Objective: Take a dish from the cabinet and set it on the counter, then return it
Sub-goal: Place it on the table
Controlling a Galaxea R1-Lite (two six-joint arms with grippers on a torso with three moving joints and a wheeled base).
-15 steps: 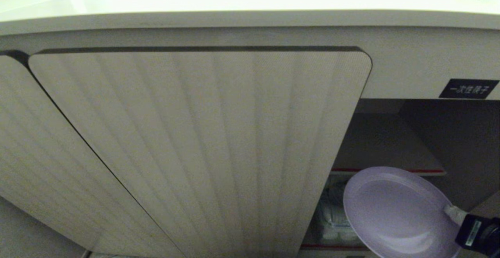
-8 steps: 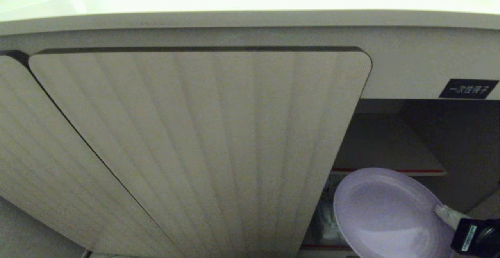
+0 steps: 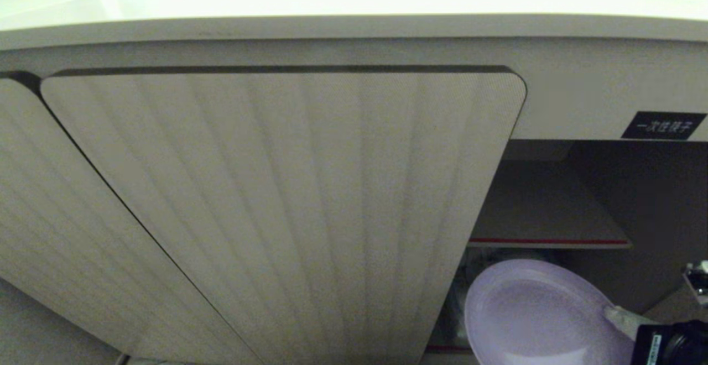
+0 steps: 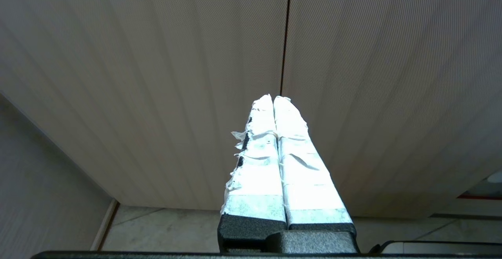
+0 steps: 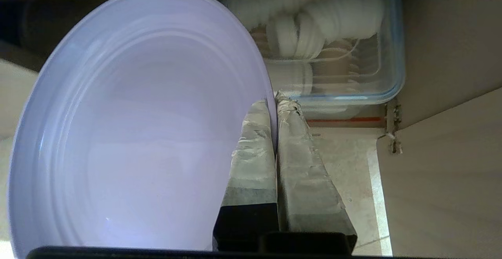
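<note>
The right claw (image 5: 276, 106) pinches the rim of the dish (image 3: 531, 315), one taped finger on its face and one behind. The dish is tilted in front of the open part of the cabinet (image 3: 553, 199), just below the red-edged shelf (image 3: 547, 240) and beside the edge of the closed ribbed door (image 3: 287, 204). Behind the dish, deeper in the cabinet, sits a clear bin (image 5: 353, 55) of white items. Above the cabinet opening is a black label (image 3: 662, 126), and over that the bench (image 3: 332, 5). The left claw (image 4: 273, 99) hangs before the closed doors, its taped fingers pressed together on nothing.
</note>
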